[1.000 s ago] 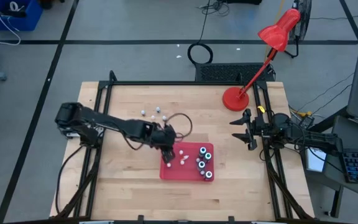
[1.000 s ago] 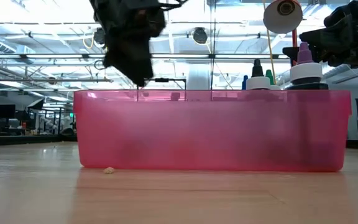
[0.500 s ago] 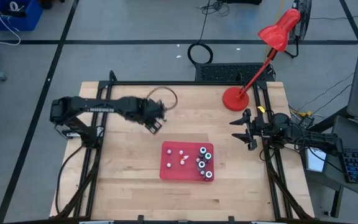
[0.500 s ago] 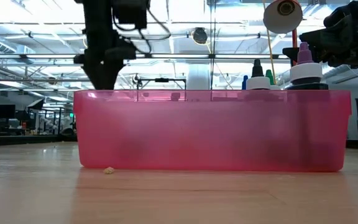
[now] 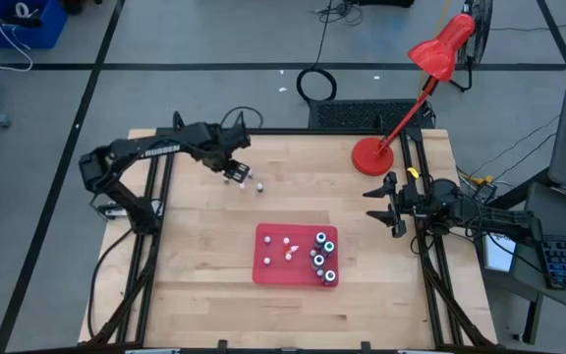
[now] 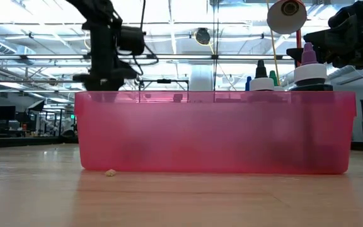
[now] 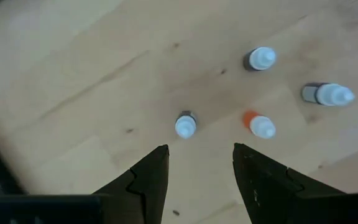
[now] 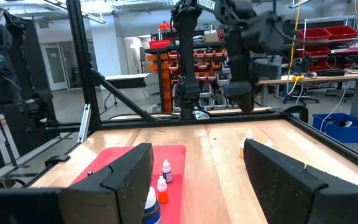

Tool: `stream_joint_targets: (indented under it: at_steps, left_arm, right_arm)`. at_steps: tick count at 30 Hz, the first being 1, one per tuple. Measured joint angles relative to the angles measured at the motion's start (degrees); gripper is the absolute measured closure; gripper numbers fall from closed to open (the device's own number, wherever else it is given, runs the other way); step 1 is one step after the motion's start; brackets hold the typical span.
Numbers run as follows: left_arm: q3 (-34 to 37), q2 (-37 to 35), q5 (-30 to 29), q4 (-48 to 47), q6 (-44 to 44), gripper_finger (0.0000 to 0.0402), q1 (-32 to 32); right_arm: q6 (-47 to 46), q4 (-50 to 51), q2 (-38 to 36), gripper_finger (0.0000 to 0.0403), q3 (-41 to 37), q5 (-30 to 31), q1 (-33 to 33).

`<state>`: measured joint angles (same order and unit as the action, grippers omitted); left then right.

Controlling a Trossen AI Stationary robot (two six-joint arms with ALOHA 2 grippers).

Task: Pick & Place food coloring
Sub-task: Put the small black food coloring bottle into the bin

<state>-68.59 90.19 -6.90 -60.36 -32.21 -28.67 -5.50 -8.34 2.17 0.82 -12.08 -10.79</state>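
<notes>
My left claw (image 7: 196,163) hangs wide and empty over four loose bottles (image 7: 186,126) near the table's (image 5: 204,256) far edge; my right claw (image 5: 379,206), also wide, waits beside the right edge.

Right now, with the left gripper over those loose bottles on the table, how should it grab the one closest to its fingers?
Come straight down with the open left gripper and pinch the dark body below the white cap of the nearest bottle. The bottle seems to stand upright, cap toward the wrist camera, with bare wood around it, so the fingers could straddle it without touching the orange bottle.
</notes>
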Motion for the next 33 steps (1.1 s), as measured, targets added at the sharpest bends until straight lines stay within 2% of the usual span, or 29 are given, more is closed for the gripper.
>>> stream_joint_targets:
  at_steps: [7,12,24,33]
  left_arm:
    - [10.21,0.09,5.13,10.13,0.66,0.0220,-4.76]
    - [15.25,0.07,6.02,13.68,0.62,0.0220,-6.78]
    - [16.54,0.07,5.97,21.23,0.80,0.0220,-4.81]
    - [16.54,2.57,4.66,21.65,0.57,0.0220,-4.56]
  right_arm:
    - [0.00,0.00,0.00,0.0165,-0.02,0.00,0.02]
    - [0.00,0.00,0.00,0.0165,0.00,0.00,0.00]
    - [0.00,0.00,0.00,0.0165,0.00,0.00,0.02]
    - [0.00,0.00,0.00,0.0165,-0.01,0.00,0.00]
